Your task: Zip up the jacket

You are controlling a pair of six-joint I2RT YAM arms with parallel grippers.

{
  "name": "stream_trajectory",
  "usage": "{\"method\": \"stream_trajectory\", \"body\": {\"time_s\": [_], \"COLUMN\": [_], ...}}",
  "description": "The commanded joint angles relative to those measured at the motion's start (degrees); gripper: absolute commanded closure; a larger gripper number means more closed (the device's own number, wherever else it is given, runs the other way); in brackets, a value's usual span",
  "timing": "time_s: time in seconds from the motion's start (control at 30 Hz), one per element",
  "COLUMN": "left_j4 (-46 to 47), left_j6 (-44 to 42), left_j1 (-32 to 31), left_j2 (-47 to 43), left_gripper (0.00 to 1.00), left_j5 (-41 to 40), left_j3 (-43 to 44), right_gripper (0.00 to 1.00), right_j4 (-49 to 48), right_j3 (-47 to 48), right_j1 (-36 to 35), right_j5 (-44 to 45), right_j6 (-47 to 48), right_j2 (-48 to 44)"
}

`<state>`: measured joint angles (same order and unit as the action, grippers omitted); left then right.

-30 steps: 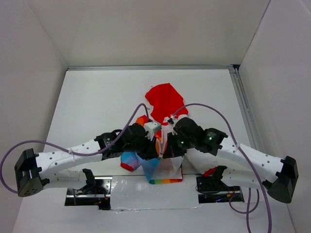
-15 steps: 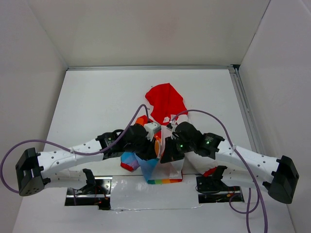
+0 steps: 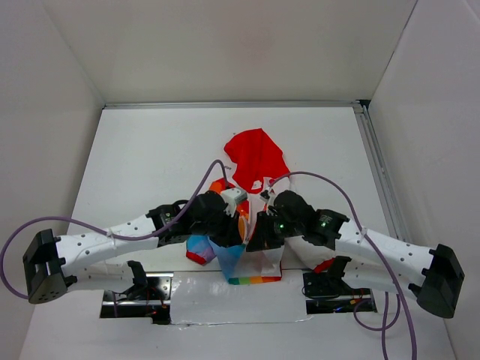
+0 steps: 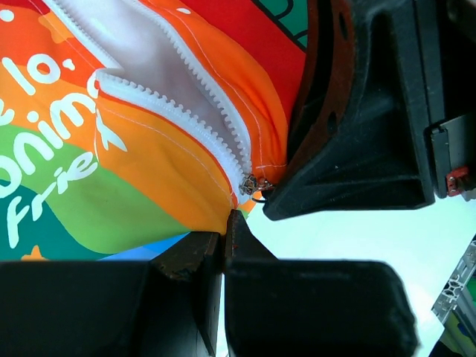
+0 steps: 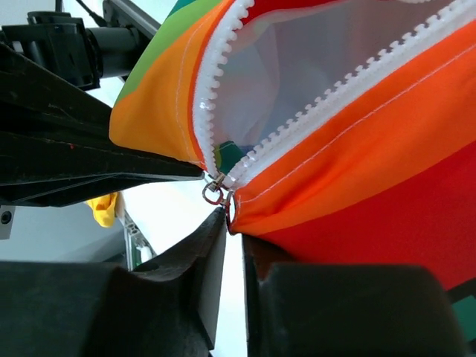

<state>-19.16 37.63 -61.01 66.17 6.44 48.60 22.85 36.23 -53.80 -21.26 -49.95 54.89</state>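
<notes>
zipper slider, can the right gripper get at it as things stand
Probably yes: the zipper slider sits exposed just beyond the right gripper, its jaws slightly apart, nothing between. The left gripper, pinching the jacket hem alongside, leaves little room.

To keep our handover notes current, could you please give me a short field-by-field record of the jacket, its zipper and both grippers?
jacket: on the table between the two arms, red hood toward the far side
zipper: open, teeth spread apart above the slider
slider: at the bottom end of the teeth, small ring pull attached
left gripper: shut on the jacket's orange edge beside the slider
right gripper: fingers slightly parted, tips just under the slider; grip unclear
task status: not yet zipped
</notes>
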Motion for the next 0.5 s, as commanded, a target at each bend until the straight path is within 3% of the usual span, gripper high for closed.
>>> {"method": "stream_trajectory", "body": {"time_s": [0.0,0.37,0.47], "left_j4": [1.9,-0.7,-0.4], "left_j6": [1.6,7.1,9.0], "left_j1": [-0.1,0.0,0.0], "left_j2": [-1.7,-2.4,-3.0], "left_gripper": [1.0,1.0,1.0], "left_j5": [0.0,-5.7,-6.1], "left_j3": [0.8,0.9,1.1], "right_gripper": [0.8,0.79,0.68], "right_j4": [-3.6,-2.0,-3.2], "right_j3": [-0.3,-1.5,-2.1], "right_j1": [-0.6,-1.7,-2.4], "right_j5": [1.9,3.9,5.8], "right_j6": [-2.8,-11.1,-12.0], "right_j2": [-1.5,-4.9,-5.3]}}
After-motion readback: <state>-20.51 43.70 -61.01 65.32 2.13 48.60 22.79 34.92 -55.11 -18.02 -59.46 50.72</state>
